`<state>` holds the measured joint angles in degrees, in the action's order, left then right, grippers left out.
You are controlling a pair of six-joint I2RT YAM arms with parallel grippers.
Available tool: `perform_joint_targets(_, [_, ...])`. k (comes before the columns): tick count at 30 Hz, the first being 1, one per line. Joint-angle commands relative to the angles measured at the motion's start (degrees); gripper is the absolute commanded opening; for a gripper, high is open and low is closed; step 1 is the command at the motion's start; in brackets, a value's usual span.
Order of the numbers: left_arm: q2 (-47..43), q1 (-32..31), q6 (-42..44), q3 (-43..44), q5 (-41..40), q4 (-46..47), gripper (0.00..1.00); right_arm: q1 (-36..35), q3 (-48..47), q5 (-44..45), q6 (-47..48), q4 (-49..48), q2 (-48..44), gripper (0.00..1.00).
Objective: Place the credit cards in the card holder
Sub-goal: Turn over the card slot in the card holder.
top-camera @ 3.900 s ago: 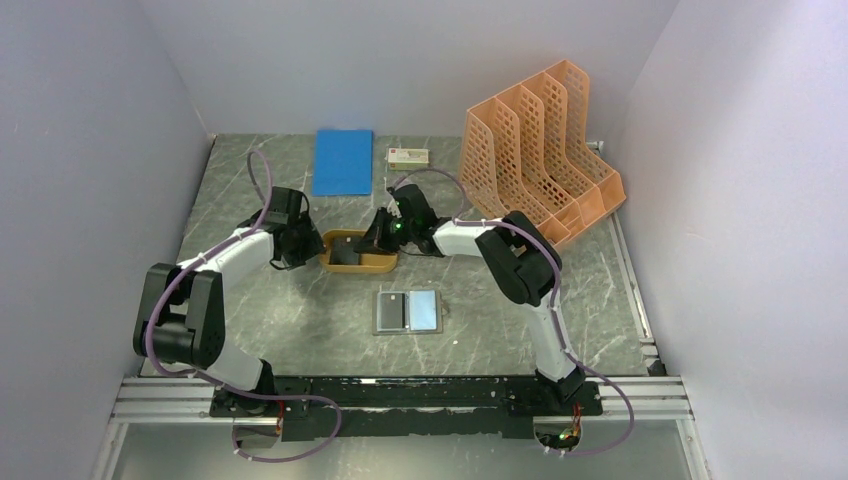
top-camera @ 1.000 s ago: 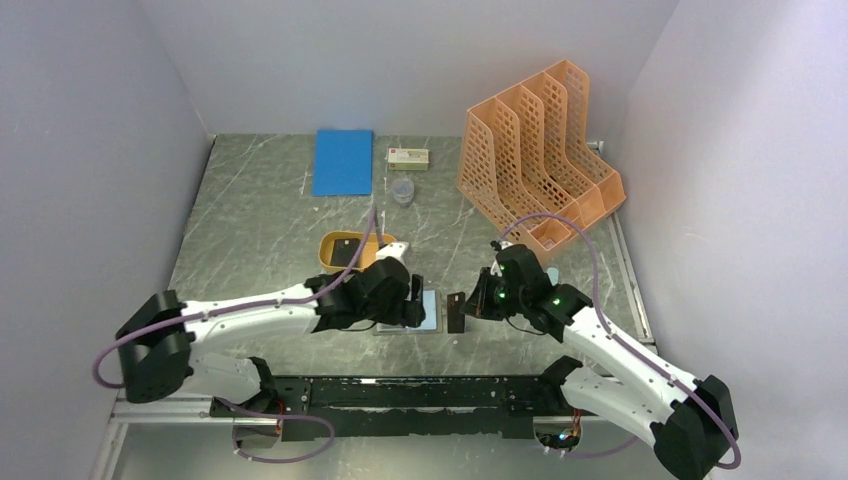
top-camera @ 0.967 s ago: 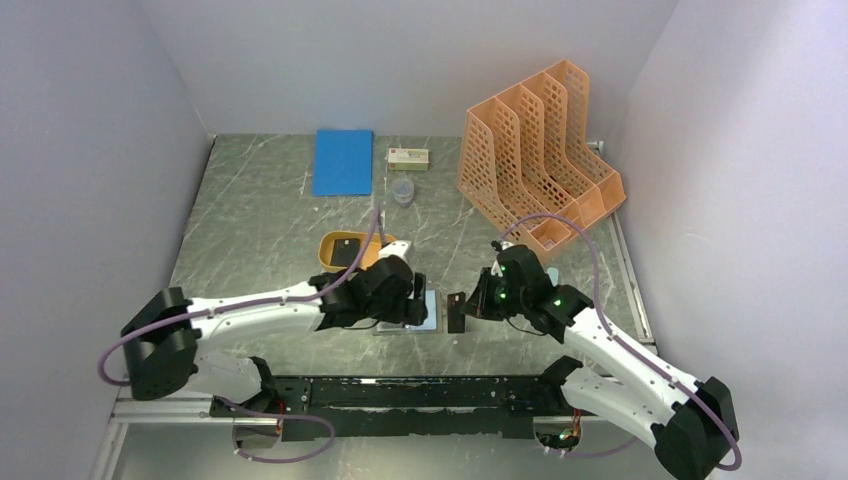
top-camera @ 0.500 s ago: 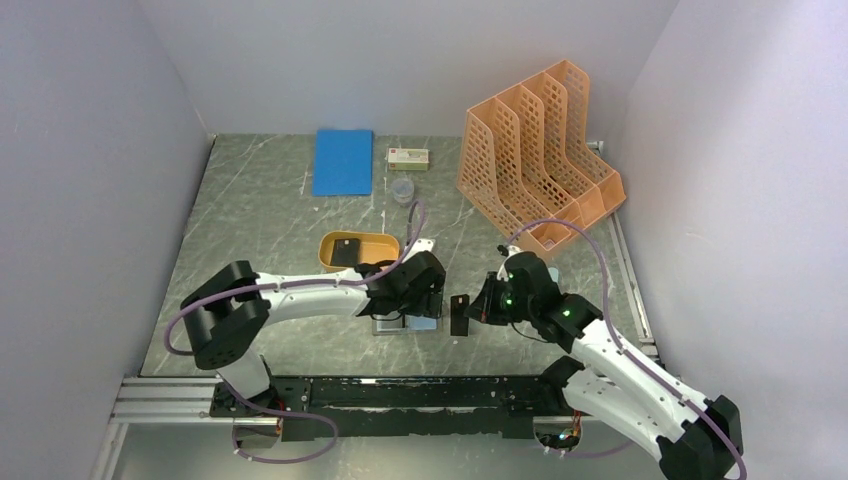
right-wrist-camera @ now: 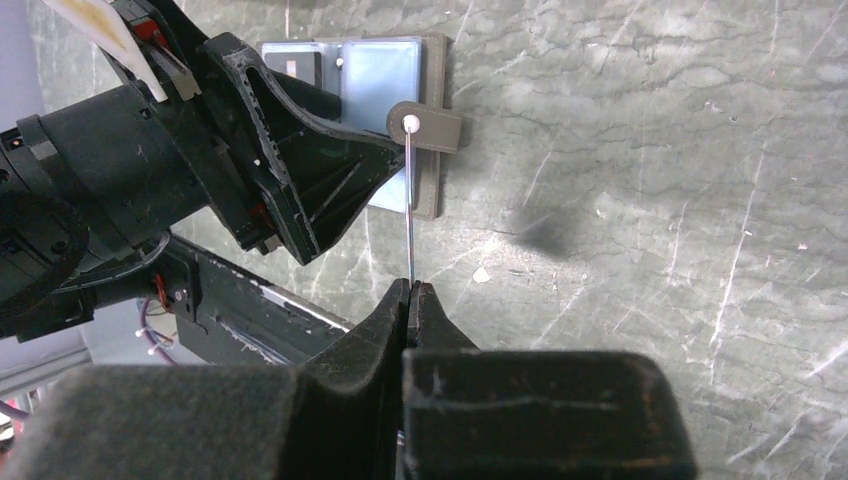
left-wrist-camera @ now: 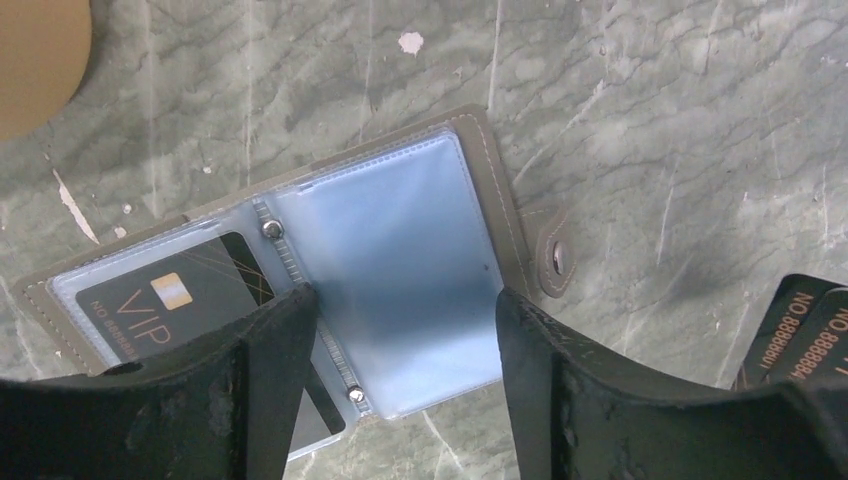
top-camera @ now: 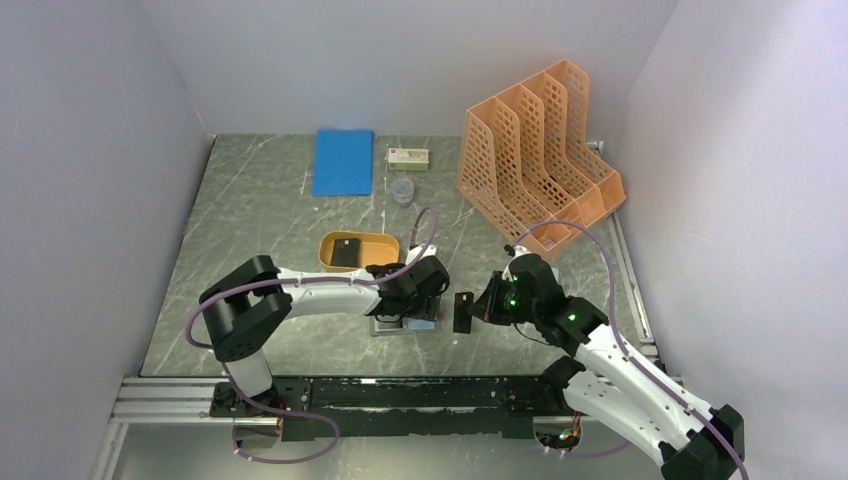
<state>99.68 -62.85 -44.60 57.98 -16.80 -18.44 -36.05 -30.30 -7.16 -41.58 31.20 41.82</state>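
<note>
We record: card holder [left-wrist-camera: 400,230] lying open on table [top-camera: 250,230], one credit card [left-wrist-camera: 170,295] sleeved; left gripper [left-wrist-camera: 400,330] spread wide above it; right gripper [right-wrist-camera: 408,290] pinching second card [top-camera: 463,311] at holder's 3 o'clock.

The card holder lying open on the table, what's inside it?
The card holder shows a black VIP card in one clear pocket; the other looks empty. The left hand hides its lower edge.

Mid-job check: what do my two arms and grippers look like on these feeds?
The left arm and right arm match: white links between chunky black joints, a purple cable looping along each. The right wrist shows green lights. The left gripper and right gripper have matte black wedge-shaped fingers.
</note>
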Motion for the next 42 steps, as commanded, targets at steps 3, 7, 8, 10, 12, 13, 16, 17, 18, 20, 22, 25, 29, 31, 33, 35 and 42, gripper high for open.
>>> perform_joint_targets(3, [1.9,-0.3,0.3,1.0,-3.2,-1.2,0.64,0.1,0.1,1.1,-0.5,-0.1,-0.3,0.0])
perform_joint_targets(7, [2.0,-0.3,0.1,0.0,-4.6,-2.1,0.59,0.2,0.3,0.8,-0.4,-0.5,-0.2,0.0])
perform_joint_targets(8, [2.0,-0.3,0.0,-0.3,-4.8,-2.1,0.57,0.2,0.5,0.6,-0.3,-0.8,-0.1,0.0])
perform_joint_targets(10, [2.2,-0.3,0.0,-0.7,-5.2,-2.2,0.53,0.2,0.9,0.1,-0.2,-1.3,0.3,0.0])
perform_joint_targets(12, [2.5,-0.3,0.0,-1.0,-5.5,-2.4,0.49,0.1,1.2,-0.9,-0.1,-1.8,0.7,0.0])
perform_joint_targets(13, [2.7,-0.3,-0.1,-1.2,-5.7,-2.5,0.47,0.1,1.3,-1.4,-0.1,-2.2,0.9,0.0])
perform_joint_targets(16, [3.1,-0.3,-0.3,-2.2,-6.0,-2.5,0.38,0.1,1.8,-2.5,0.0,-2.9,1.3,0.0])
perform_joint_targets(17, [3.1,-0.3,-0.4,-2.5,-6.2,-2.5,0.33,0.2,2.0,-3.0,0.2,-3.3,1.5,0.0])
perform_joint_targets(18, [3.1,-0.3,-0.5,-2.8,-6.3,-2.4,0.29,0.1,2.3,-3.4,0.3,-3.7,1.7,0.0])
perform_joint_targets(20, [3.1,-0.3,-0.6,-3.5,-6.5,-2.5,0.22,0.1,2.8,-4.5,0.3,-4.5,2.2,0.0])
perform_joint_targets(22, [3.2,-0.3,-0.8,-4.0,-6.9,-2.8,0.12,0.1,3.6,-5.9,0.3,-5.6,2.8,0.0])
perform_joint_targets(25, [3.1,-0.3,-1.1,-4.6,-7.1,-2.9,0.05,0.1,4.3,-8.1,0.4,-7.3,4.0,0.0])
perform_joint_targets(29, [2.8,-0.3,-1.2,-5.5,-7.0,-2.5,0.05,0.1,5.1,-11.0,0.2,-9.7,5.8,0.0])
perform_joint_targets(31, [2.7,-0.3,-1.3,-5.9,-7.0,-2.4,0.05,0.1,5.3,-11.8,0.1,-10.6,6.7,0.0])
perform_joint_targets(33, [2.5,-0.3,-1.5,-6.3,-6.9,-2.2,0.05,0.0,5.6,-12.5,-0.2,-12.1,7.3,0.0])
perform_joint_targets(35, [2.4,-0.3,-1.6,-6.5,-6.7,-2.0,0.05,0.0,5.6,-13.2,-0.4,-13.5,8.0,0.0])
perform_joint_targets(42, [2.8,-0.3,-1.9,-6.7,-6.3,-1.8,0.05,0.0,5.1,-14.6,-0.3,-17.6,12.5,0.0])
